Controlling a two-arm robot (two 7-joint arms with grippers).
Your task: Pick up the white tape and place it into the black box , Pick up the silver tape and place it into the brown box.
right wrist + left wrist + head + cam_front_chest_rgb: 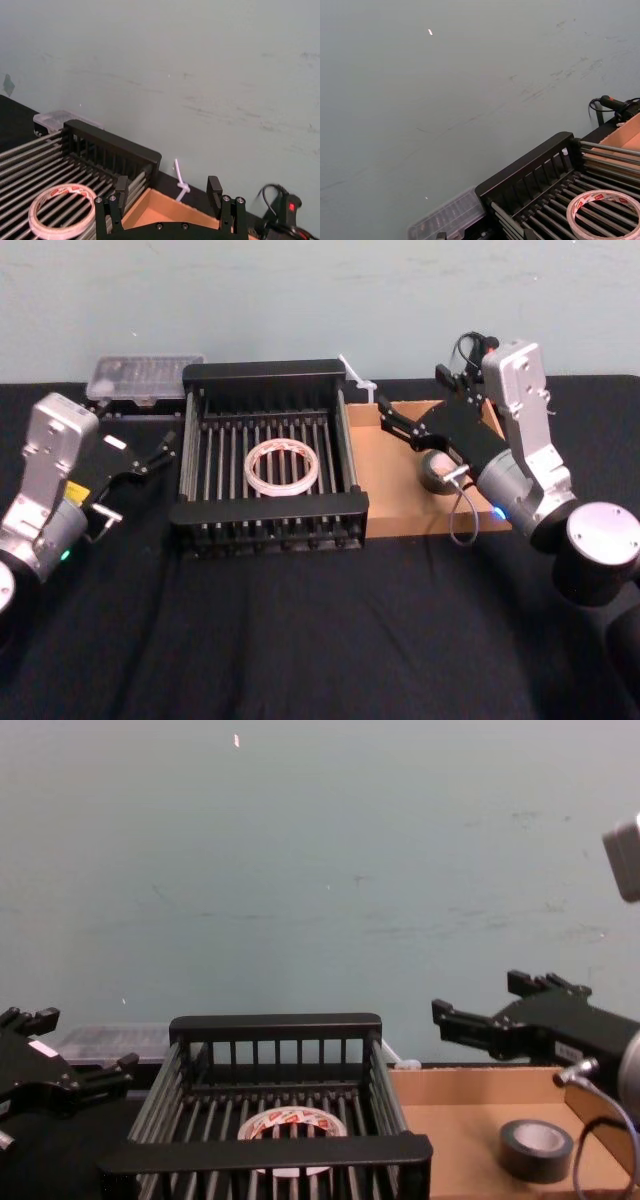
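Black cloth over the worktop [300, 640] fills the bottom of the head view, and both tapes already seem to lie where the task wants them. At the left edge the left hand [150, 455] hovers beside the black box [268, 512], its fingers parted and holding nothing. Just left of centre, the white tape [283, 466] lies flat on the slatted floor of that box; red print runs round its inner core, but the words are too small to read. Right of centre, the brown box [390, 510] sits touching the black one, and the silver tape [536, 1150] rests inside it, bearing no label I can make out. At the upper right, the right hand [383, 416] hangs open and empty above the tray's far corner, with its arm reaching across the tray over the roll. The chief risk, as I judge it, is the pull-back: a loose cable [462, 512] looping off the right arm near the roll could snag it or the low cardboard wall and drag the light tray askew.
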